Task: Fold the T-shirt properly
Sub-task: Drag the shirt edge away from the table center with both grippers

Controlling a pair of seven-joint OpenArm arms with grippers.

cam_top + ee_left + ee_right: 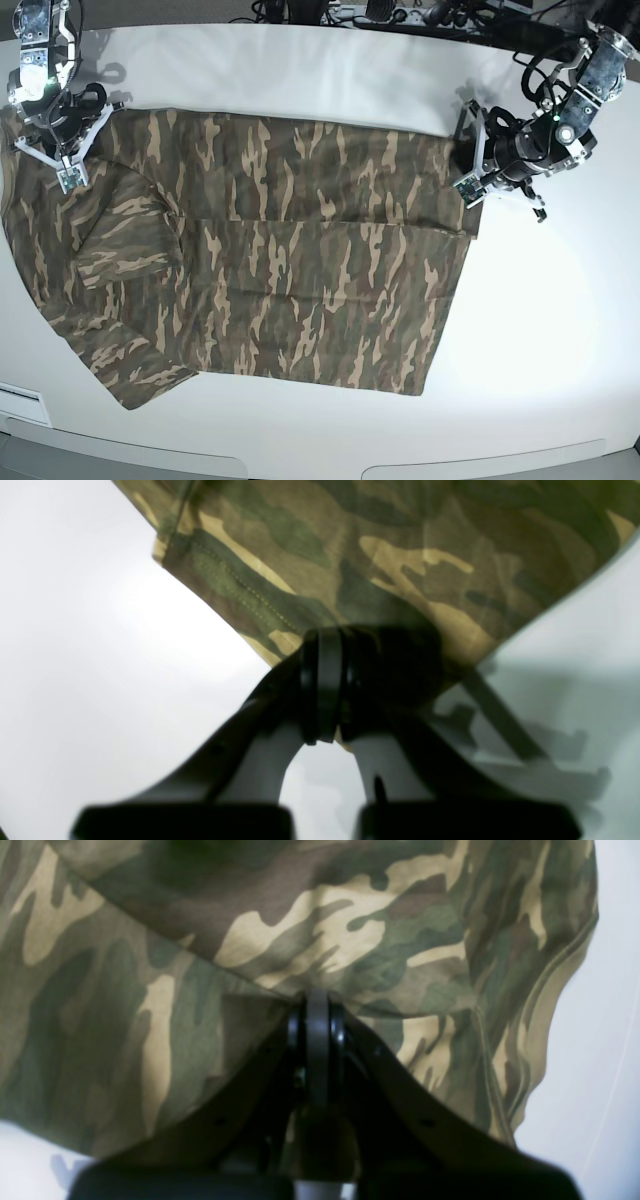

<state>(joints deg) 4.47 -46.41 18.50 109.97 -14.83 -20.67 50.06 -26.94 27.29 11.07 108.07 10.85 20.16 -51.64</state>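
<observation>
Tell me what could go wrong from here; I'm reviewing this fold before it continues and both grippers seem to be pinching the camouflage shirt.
1. The left gripper is shut on only the hem corner of the camouflage-print cloth T-shirt, so the corner may slip out when pulled.
2. The right gripper pinches bunched cloth near the sleeve, so layers could drag unevenly and wrinkle the fold.
3. The shirt's far sleeve lies near the edge of the white table and could slide off.

T-shirt (280, 270): soft matt cloth, stitched hem. Table (540, 330): smooth white, slight sheen. Fingers (320, 680): black plastic.
</observation>
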